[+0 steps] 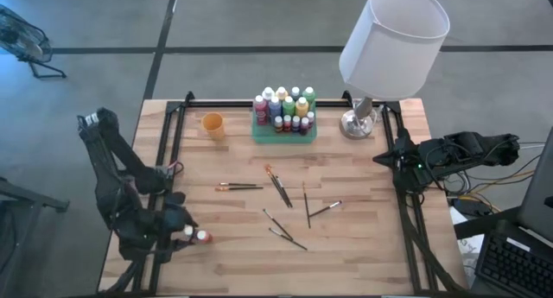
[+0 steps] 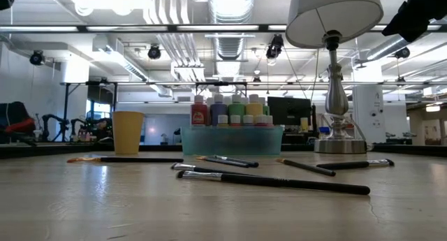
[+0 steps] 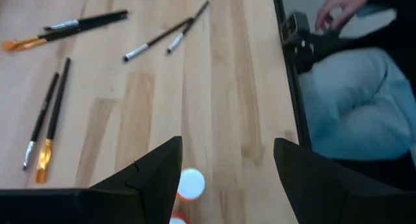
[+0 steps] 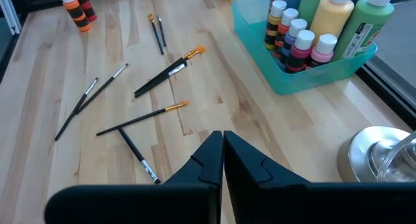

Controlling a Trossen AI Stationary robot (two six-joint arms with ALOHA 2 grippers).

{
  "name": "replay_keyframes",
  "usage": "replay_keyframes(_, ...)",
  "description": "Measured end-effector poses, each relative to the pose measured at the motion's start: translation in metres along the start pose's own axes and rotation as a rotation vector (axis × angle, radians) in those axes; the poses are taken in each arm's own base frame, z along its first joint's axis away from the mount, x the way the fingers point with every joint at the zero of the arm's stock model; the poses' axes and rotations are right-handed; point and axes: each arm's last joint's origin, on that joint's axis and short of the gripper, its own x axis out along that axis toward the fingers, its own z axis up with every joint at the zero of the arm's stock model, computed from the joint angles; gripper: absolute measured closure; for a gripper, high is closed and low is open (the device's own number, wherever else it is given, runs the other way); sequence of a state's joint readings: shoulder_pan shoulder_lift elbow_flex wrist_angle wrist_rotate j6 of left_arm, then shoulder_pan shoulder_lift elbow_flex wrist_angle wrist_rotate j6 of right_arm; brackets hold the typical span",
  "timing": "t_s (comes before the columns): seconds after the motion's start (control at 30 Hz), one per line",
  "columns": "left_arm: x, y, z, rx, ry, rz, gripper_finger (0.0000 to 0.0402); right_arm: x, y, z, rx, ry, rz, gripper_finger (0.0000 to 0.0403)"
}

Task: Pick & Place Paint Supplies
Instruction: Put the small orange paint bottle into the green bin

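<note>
Brushes (image 1: pixel 278 187) number eight (two bottles (image 1: pixel 196 236) apart).

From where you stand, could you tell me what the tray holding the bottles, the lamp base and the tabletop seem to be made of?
The tray looks like translucent teal plastic: the bottles' shapes show through its wall. The lamp base seems polished metal, silvery with bright reflections. The tabletop appears to be light wood in joined planks, with visible grain and a smooth, faintly glossy finish.

place: lab | exposed ceiling ducts (image 2: pixel 230 31), monitors (image 2: pixel 285 110), track lights (image 2: pixel 154 52)
</note>
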State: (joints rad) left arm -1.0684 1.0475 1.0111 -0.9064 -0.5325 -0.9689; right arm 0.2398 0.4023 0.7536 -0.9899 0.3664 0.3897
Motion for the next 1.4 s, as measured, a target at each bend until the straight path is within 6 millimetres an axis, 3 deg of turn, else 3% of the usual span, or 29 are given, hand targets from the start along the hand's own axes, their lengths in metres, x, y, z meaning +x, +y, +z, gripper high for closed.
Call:
replay_keyframes(0.33,0.023,-0.014,-0.013,0.081,0.079,0.075,0.0154,0.000,0.000,0.000,0.000,0.000,0.000,0.0394)
replay_keyframes(0.8,0.050,-0.025,-0.025,-0.046,0.123,0.173,0.0161,0.000,0.000,0.000,0.000,0.000,0.000,0.0394)
replay_keyframes(1.07,0.051,-0.022,-0.026,-0.055,0.100,0.203,0.0186,0.000,0.000,0.000,0.000,0.000,0.000,0.0394)
replay_keyframes(1.4,0.065,-0.006,-0.048,-0.176,0.135,0.285,0.0189,0.000,0.000,0.000,0.000,0.000,0.000,0.0394)
